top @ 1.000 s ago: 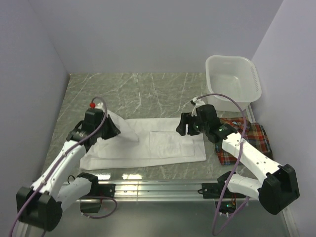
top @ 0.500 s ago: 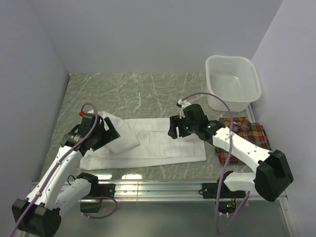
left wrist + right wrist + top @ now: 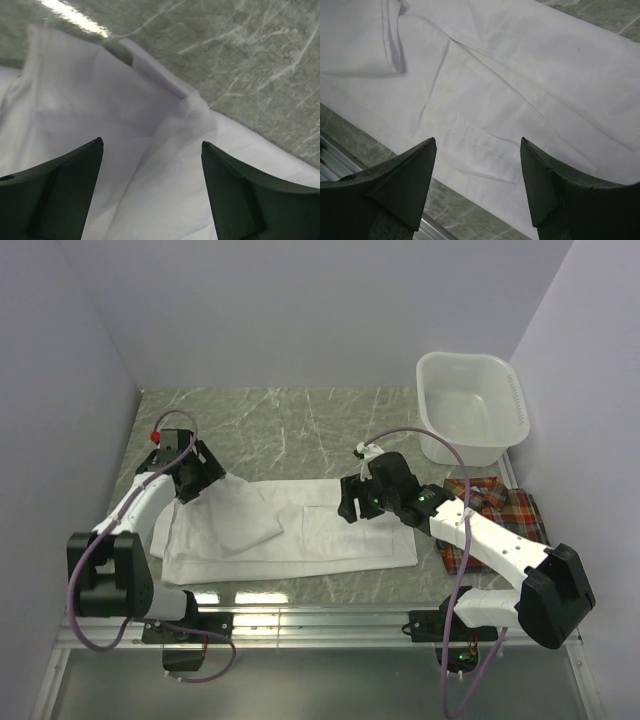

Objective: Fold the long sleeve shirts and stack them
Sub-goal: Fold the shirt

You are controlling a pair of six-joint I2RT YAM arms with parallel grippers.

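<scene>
White shirt (image 3: 330, 535) lies long along the table's (image 3: 300, 430) front edge — left gripper (image 3: 203, 480) over its left end, right gripper (image 3: 350, 505) near the middle, I think. Both jaws are apart and empty.

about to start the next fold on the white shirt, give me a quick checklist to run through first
1. left pincer open and empty: ok
2. right pincer open and empty, over the white shirt: ok
3. white shirt flat on the table, left-end flap folded onto its body: ok
4. white shirt fully folded: not ok, the body lies spread out long
5. plaid shirt folded: cannot tell, the right arm covers part of it
6. shirts stacked: not ok, they lie side by side
</scene>
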